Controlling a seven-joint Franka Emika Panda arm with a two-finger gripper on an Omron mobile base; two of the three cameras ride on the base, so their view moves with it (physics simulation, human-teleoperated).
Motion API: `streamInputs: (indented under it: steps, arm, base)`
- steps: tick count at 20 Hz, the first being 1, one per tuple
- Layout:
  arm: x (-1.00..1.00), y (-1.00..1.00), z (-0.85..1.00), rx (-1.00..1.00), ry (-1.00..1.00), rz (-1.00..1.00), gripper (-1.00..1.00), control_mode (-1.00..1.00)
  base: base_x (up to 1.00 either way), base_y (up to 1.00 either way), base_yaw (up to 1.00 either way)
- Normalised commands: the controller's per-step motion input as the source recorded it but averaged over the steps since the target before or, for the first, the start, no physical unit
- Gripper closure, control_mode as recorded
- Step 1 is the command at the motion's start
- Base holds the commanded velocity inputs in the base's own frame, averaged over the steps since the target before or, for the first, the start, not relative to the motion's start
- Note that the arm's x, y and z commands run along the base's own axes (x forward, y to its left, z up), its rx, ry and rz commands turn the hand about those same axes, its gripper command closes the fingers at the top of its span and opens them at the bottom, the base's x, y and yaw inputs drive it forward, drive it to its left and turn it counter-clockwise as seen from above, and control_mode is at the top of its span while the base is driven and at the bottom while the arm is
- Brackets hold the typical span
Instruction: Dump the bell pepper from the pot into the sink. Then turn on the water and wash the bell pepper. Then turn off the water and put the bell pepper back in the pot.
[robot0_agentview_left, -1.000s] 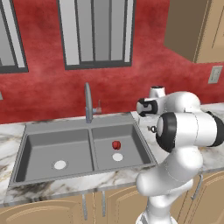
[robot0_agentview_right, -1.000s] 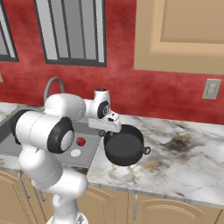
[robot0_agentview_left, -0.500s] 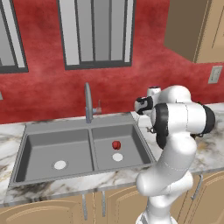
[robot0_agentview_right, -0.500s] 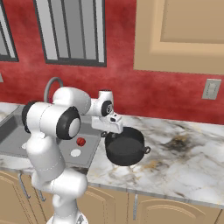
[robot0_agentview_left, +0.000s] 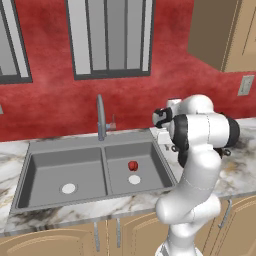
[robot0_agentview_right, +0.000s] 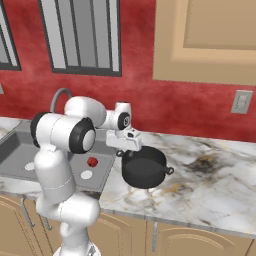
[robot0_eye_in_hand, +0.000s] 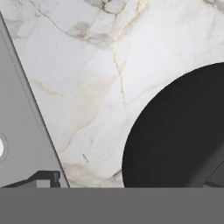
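The end effector (robot0_agentview_right: 131, 141) has just let go of the pot (robot0_agentview_right: 144, 167), its jaws spread wide above the rim as the pot sits upright on the marble table (robot0_agentview_right: 210, 187). The bell pepper (robot0_agentview_left: 132, 165) lies in the sink's (robot0_agentview_left: 45, 150) right basin near the drain, so the dump looks finished and the water comes next.

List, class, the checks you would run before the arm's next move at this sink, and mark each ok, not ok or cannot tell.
1. Bell pepper dumped into the sink: ok, in the right basin beside the drain.
2. Pot set down upright on the marble counter: ok.
3. Gripper free of the pot: cannot tell, it sits right at the pot's rim.
4. Water at the faucet: ok, no stream visible.
5. Pepper clear of the drain opening: ok.
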Motion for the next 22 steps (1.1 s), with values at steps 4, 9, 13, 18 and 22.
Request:
streamInputs:
  steps: [4, 9, 13, 18, 22]
  arm:
    - [-0.22, 0.0, 0.11, 0.0, -0.05, 0.0, -1.0, -1.0]
    - [-0.25, 0.0, 0.25, 0.0, -0.05, 0.0, -1.0, -1.0]
    - [-0.3, 0.0, 0.39, 0.0, -0.07, 0.0, -1.0, -1.0]
    - [-0.51, 0.02, 0.55, 0.0, -0.13, 0.0, -1.0, -1.0]
    - [-0.64, 0.26, 0.77, 0.0, -0.26, 0.0, -1.0, -1.0]
  base:
    - [0.0, 0.0, 0.0]
    - [0.0, 0.0, 0.0]
    - [0.0, 0.0, 0.0]
    - [0.0, 0.0, 0.0]
    - [0.0, 0.0, 0.0]
